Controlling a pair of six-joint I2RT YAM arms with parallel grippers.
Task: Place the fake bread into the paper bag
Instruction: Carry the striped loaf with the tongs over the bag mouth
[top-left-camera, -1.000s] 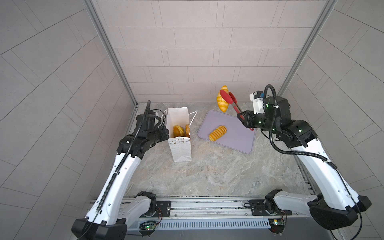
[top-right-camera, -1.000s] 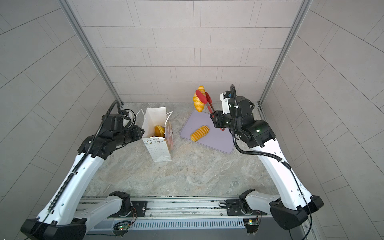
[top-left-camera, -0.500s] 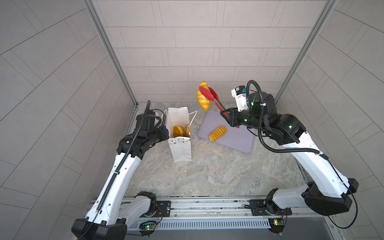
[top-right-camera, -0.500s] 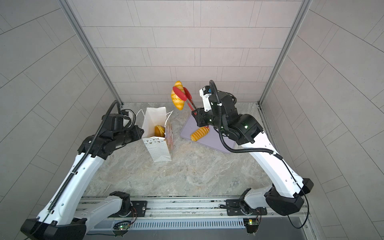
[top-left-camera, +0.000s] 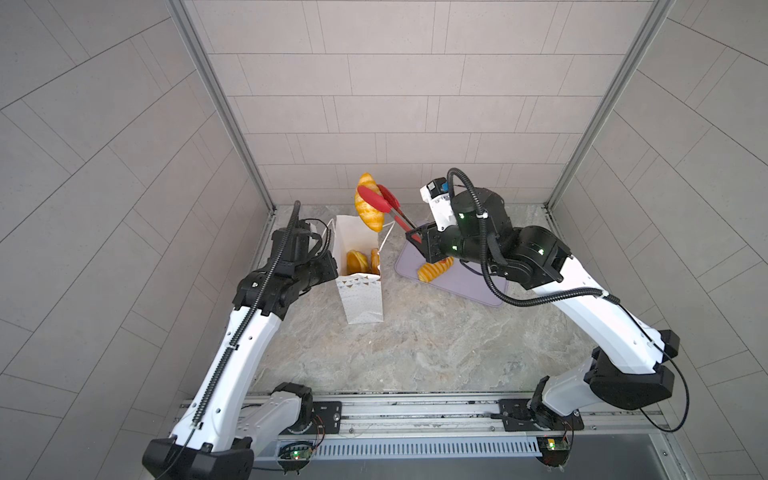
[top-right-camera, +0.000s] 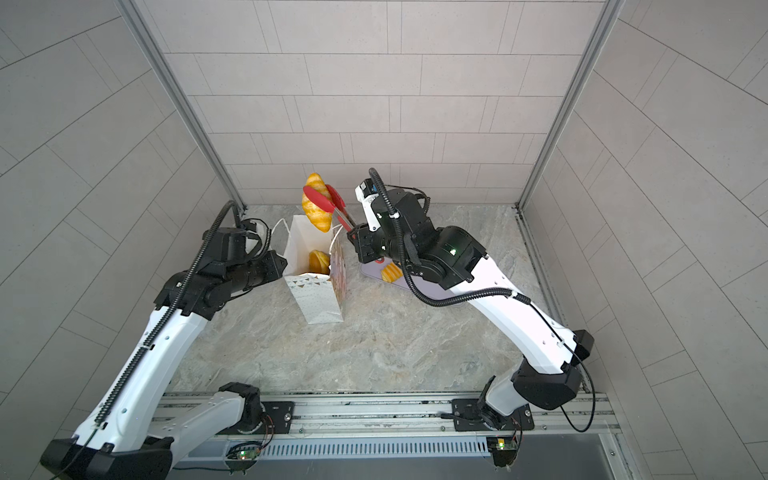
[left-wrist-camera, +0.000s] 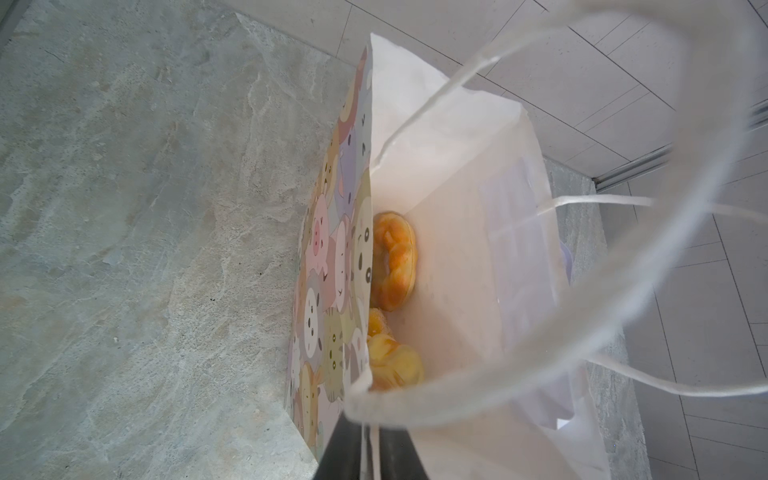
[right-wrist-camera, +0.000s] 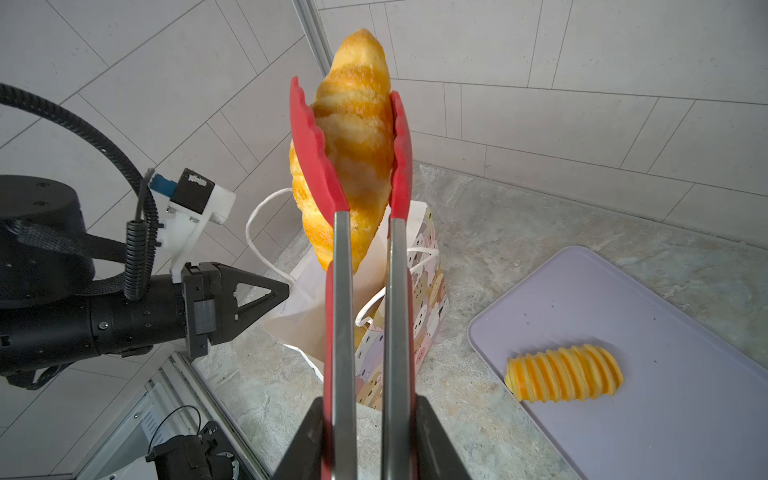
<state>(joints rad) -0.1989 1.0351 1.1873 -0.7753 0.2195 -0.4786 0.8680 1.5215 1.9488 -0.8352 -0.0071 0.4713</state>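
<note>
The white paper bag (top-left-camera: 360, 299) (top-right-camera: 320, 299) stands open on the stone table. My left gripper (top-left-camera: 330, 266) (left-wrist-camera: 370, 453) is shut on its near rim by a string handle. Inside lie a ring-shaped bread (left-wrist-camera: 392, 262) and another golden piece (left-wrist-camera: 395, 365). My right gripper (top-left-camera: 417, 237) (right-wrist-camera: 368, 415) is shut on red-tipped tongs (right-wrist-camera: 340, 332). The tongs pinch a croissant-like fake bread (top-left-camera: 368, 208) (top-right-camera: 316, 208) (right-wrist-camera: 353, 124), held high over the bag's mouth. A striped loaf (top-left-camera: 434, 270) (right-wrist-camera: 563, 374) lies on the lilac tray (top-left-camera: 469, 282).
The tray (right-wrist-camera: 665, 332) lies flat to the right of the bag, partly under my right arm. Tiled walls and metal corner posts (top-left-camera: 220, 104) close in the back and sides. Bare stone table (top-left-camera: 415, 345) stretches in front of the bag.
My right arm has swung the tongs and the bread leftward, from above the tray's far end to above the bag. The left arm and the bag stay put.
</note>
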